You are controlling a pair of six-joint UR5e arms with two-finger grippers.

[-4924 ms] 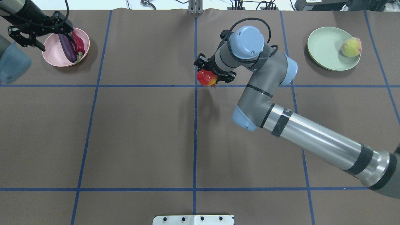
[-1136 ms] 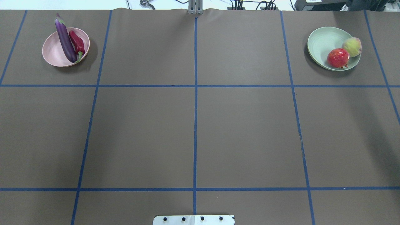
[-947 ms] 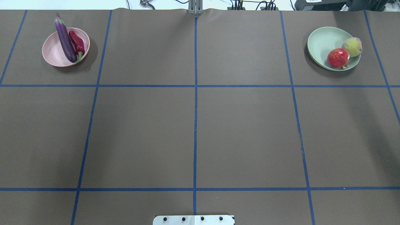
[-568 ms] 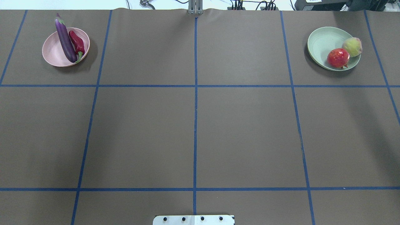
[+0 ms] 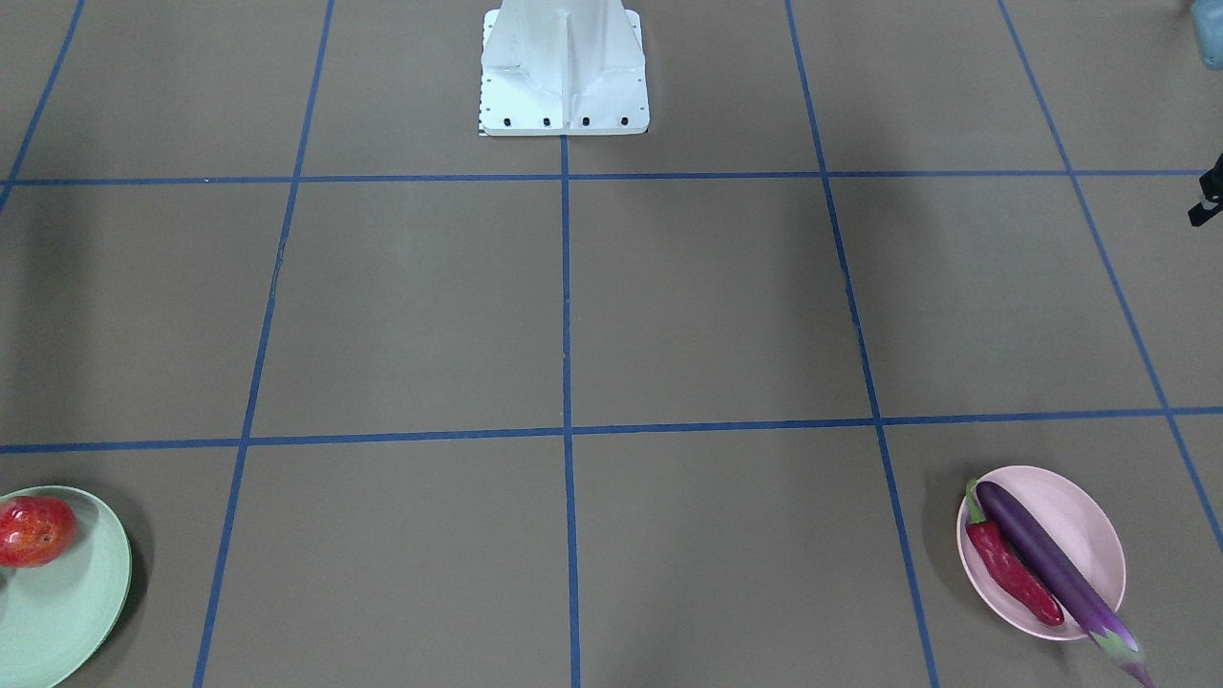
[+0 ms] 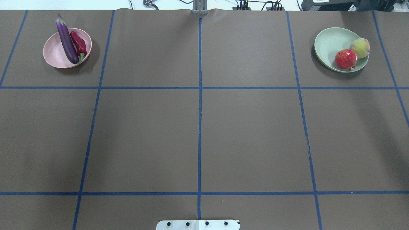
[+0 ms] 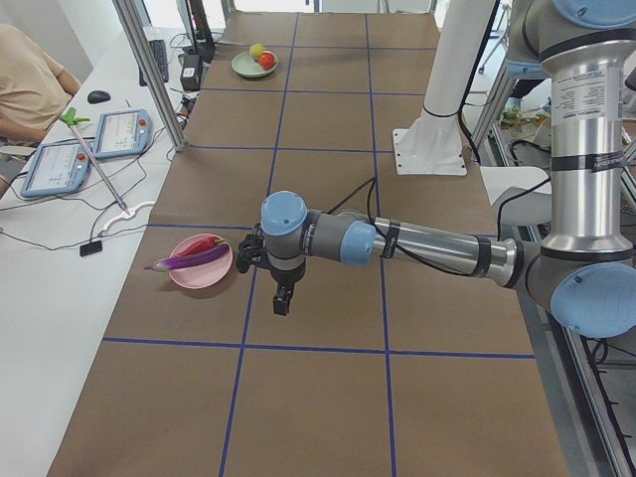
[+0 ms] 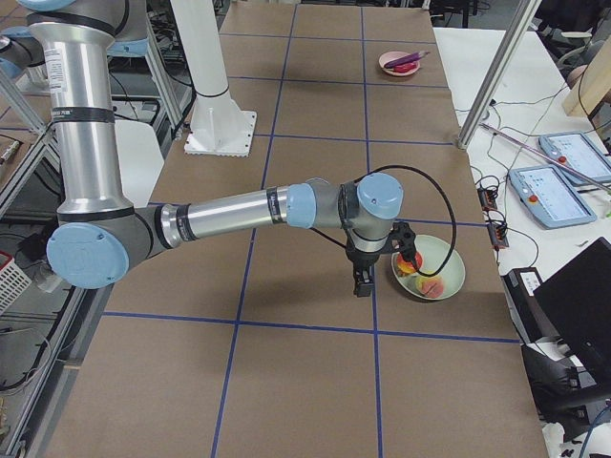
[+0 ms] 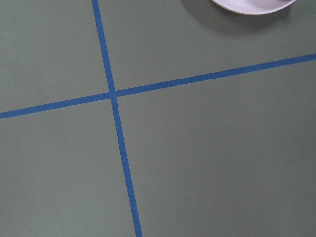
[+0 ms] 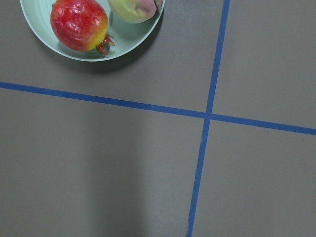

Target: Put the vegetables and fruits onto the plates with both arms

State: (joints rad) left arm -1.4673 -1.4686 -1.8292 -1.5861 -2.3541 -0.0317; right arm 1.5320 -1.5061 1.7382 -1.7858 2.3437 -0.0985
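Observation:
The purple eggplant (image 6: 67,40) and red chili pepper (image 6: 79,44) lie on the pink plate (image 6: 54,54) at the far left. The eggplant's stem end sticks out over the far rim. The red-orange round fruit (image 6: 345,59) and the peach (image 6: 360,48) sit on the mint green plate (image 6: 327,43) at the far right. My left gripper (image 7: 281,300) hangs above the table beside the pink plate (image 7: 202,276). My right gripper (image 8: 362,282) hangs beside the mint plate (image 8: 449,277). Both hold nothing I can see, and they are open.
The brown table cover carries a blue tape grid. The white base block (image 5: 564,67) stands at the robot's edge. Operator tablets (image 7: 89,149) and cables lie on a white side desk beyond the table's far edge.
Since 4.9 s ago both arms have left the overhead view, the round fruit has gone from the right gripper onto the mint plate, and the eggplant has stayed in place. Nothing on the table has moved in the last second.

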